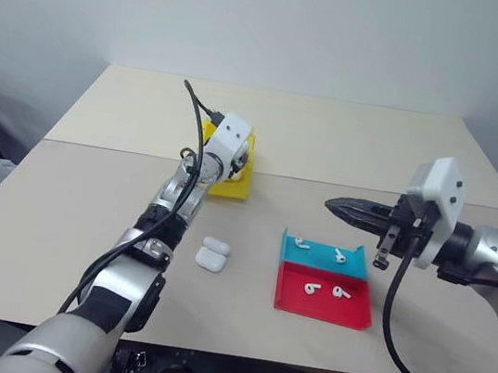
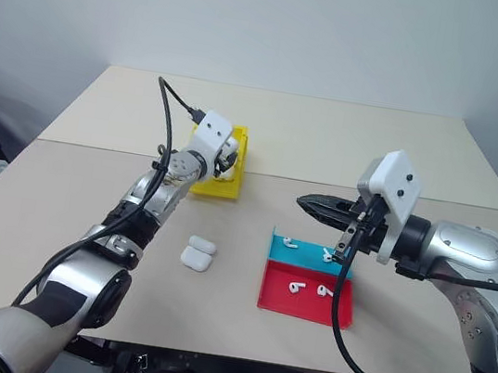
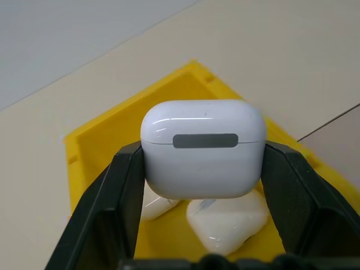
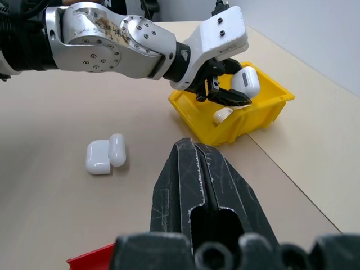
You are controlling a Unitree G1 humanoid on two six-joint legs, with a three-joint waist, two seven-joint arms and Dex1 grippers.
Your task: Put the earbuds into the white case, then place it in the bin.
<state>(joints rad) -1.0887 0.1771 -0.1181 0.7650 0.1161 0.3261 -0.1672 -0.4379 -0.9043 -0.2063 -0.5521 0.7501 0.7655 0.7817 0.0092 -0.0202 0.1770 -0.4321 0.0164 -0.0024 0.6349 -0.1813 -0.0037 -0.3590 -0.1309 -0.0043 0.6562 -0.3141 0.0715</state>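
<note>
The broad beige desk [image 1: 349,145] carries everything. Toward its far left part sits the small bright yellow rectangular plastic bin [image 1: 231,184] with upright walls; nearer the front edge on the right lies the flat teal-and-red tray [image 1: 323,287], with four tiny glossy white plastic earbuds [image 1: 315,288] loose on it, two in each colour. Between bin and tray, toward the front edge, an open white case [image 1: 213,254] lies with its lid swung back.

The left gripper [image 4: 225,94] hangs over the bin, its black fingers [image 3: 121,185] set against the two narrow ends of a small glossy white rounded charging case [image 3: 202,147], lid closed and hinge strip facing the wrist camera. The jaws stand about the width of the case; whether they press on it or have begun to slacken cannot be told. Two more white cases already lie on the bin floor beneath it.

The right gripper [image 1: 351,207] hovers above the tray's far edge, jaws fully together and empty.

The case should be light, hard and slick, so it can squirt out of a pinch placed near its rounded corners. The flat broad faces, taken mid-height, look the surest hold. The earbuds seem lighter and slippery; each is best pinched across the stem.
</note>
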